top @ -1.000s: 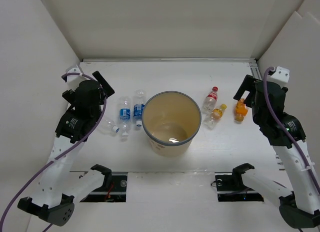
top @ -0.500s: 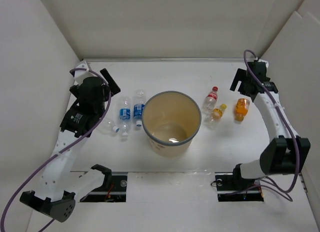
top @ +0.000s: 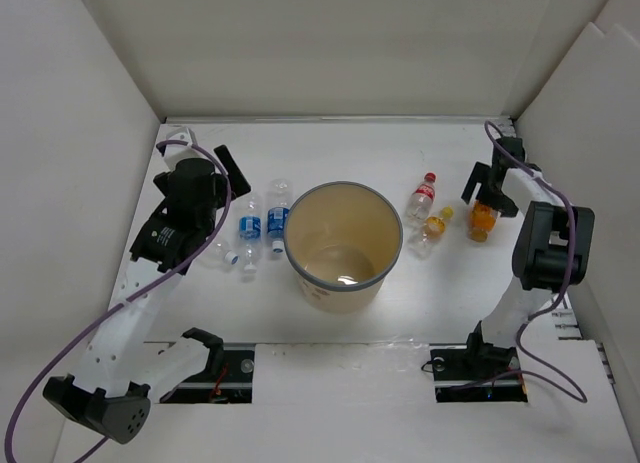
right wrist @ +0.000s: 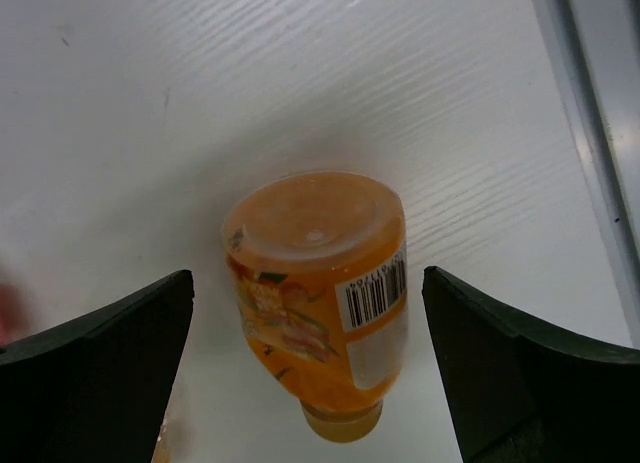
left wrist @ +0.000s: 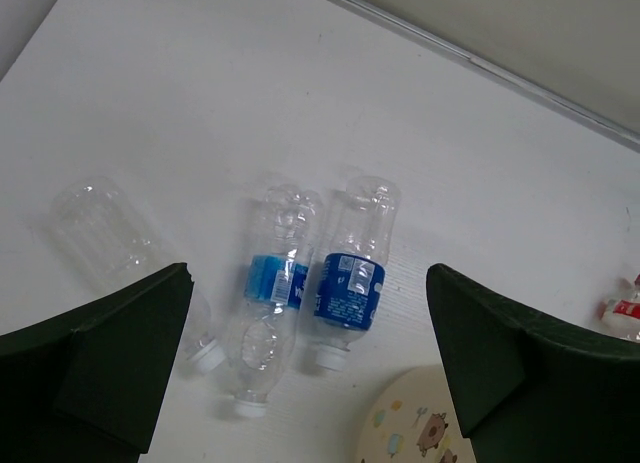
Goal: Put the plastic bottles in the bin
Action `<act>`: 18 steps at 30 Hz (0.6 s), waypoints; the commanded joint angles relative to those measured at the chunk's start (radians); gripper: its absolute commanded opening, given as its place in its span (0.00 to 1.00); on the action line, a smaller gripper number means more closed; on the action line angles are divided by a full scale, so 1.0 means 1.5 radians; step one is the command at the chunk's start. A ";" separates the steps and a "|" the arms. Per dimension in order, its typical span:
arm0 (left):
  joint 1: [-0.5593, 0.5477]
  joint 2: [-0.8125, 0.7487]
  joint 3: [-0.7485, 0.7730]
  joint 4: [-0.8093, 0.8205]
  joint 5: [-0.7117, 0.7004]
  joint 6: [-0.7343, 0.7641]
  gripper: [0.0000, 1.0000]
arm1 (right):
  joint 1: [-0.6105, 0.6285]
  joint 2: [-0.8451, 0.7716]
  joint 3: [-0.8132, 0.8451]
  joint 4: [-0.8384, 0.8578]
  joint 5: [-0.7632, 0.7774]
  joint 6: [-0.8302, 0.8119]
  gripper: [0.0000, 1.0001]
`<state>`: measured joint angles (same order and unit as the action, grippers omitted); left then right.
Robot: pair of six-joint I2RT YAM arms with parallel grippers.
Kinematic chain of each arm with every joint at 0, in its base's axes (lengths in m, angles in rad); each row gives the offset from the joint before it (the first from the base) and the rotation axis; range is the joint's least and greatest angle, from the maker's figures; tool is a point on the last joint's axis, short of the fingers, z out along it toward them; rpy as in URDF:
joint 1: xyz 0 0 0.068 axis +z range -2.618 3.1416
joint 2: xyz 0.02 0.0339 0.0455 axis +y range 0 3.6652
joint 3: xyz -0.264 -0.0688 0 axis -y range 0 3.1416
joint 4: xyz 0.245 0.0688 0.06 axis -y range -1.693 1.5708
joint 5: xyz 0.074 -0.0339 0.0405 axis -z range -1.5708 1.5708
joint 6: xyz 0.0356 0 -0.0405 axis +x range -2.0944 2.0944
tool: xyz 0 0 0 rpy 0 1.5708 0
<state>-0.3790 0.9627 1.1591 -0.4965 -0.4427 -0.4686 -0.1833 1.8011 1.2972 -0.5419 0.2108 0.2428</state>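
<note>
One orange bottle (right wrist: 315,293) lies on the worktop (right wrist: 150,83) right of the bin (top: 335,295), straight under the right pincer (top: 488,195), which gapes wide and empty. Its long axis runs along the gap between the fingers (right wrist: 100,363), so closing would catch its sides.

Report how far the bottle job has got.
Done: nothing; no bottle shows in the bin. In hand: the right gripper hangs open over an orange bottle; the left gripper hangs open above two blue-labelled bottles. Left: all six lie on the table, counting the clear one, red-capped one and small orange one.
</note>
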 commanded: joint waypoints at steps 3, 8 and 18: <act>0.001 -0.021 -0.005 0.031 0.016 0.015 1.00 | -0.004 0.049 0.033 0.002 0.006 0.027 0.99; -0.005 -0.021 -0.005 0.031 0.009 0.015 1.00 | -0.017 0.062 0.033 0.002 0.000 0.041 0.71; -0.005 0.024 0.105 0.001 0.023 0.021 1.00 | -0.024 -0.016 0.079 -0.032 0.000 0.054 0.02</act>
<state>-0.3801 0.9730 1.1957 -0.5137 -0.4259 -0.4557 -0.2146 1.8805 1.3308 -0.5827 0.2066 0.3023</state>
